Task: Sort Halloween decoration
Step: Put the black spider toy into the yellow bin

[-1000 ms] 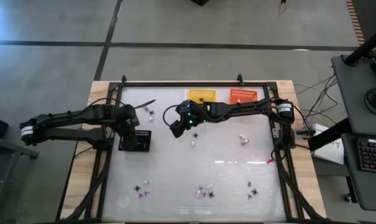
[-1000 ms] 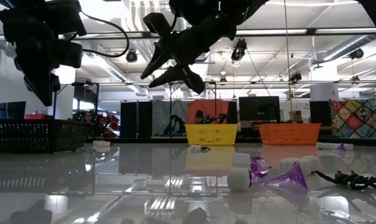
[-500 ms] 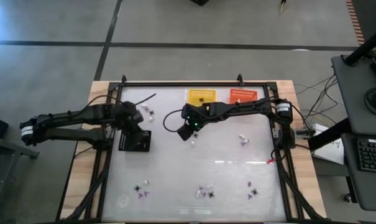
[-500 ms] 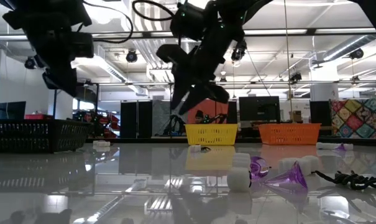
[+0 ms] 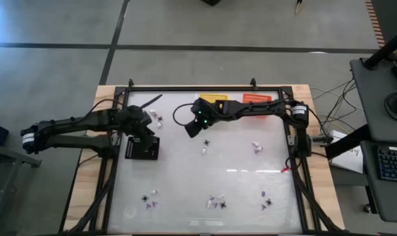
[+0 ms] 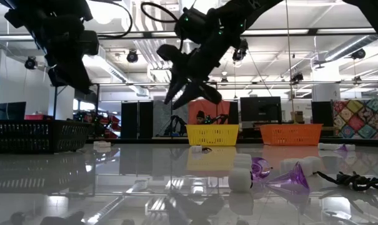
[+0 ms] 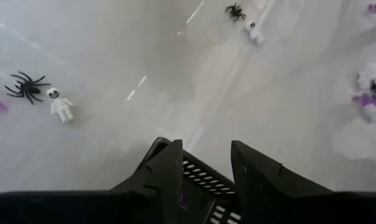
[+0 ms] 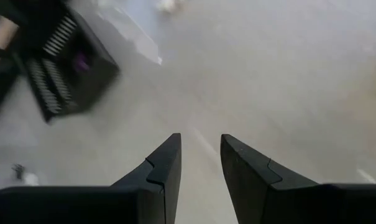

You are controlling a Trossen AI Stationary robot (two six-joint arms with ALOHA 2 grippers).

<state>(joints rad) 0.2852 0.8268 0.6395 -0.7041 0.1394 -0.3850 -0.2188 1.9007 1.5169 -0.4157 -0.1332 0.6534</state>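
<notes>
We see the trinkets (image 5: 214, 202) scattered over the table (image 5: 185, 177): a loose row along the near edge, a pair toward the right edge (image 5: 256, 147), one near the middle (image 5: 205, 149), and a few by the far-left corner (image 5: 157, 119). The left wrist view shows a black spider (image 7: 26, 87) just beside a white skeleton figure (image 7: 60, 106). In the low view, purple cones (image 6: 288, 178) and white lumps (image 6: 238, 178) lie close together.

The black basket (image 5: 143, 148) sits near the left edge; the yellow basket (image 6: 212, 134) and orange basket (image 6: 291, 134) stand along the far edge.

The left gripper (image 5: 138, 128) hangs just above the black basket, its fingers (image 7: 169, 180) apart with nothing between them. The right gripper (image 5: 193, 128) hovers clear of the table toward the far edge, left of the yellow basket, fingers (image 8: 166, 168) slightly apart and empty.

We judge these pieces very light and probably hard plastic, so they may skid on the glossy table when nudged. The spiders' thin legs look likely to bend or catch, so we would pinch them across the body. We would take the cones across the wide base and the skeleton across its trunk, closing gently and squarely so nothing flicks away.
</notes>
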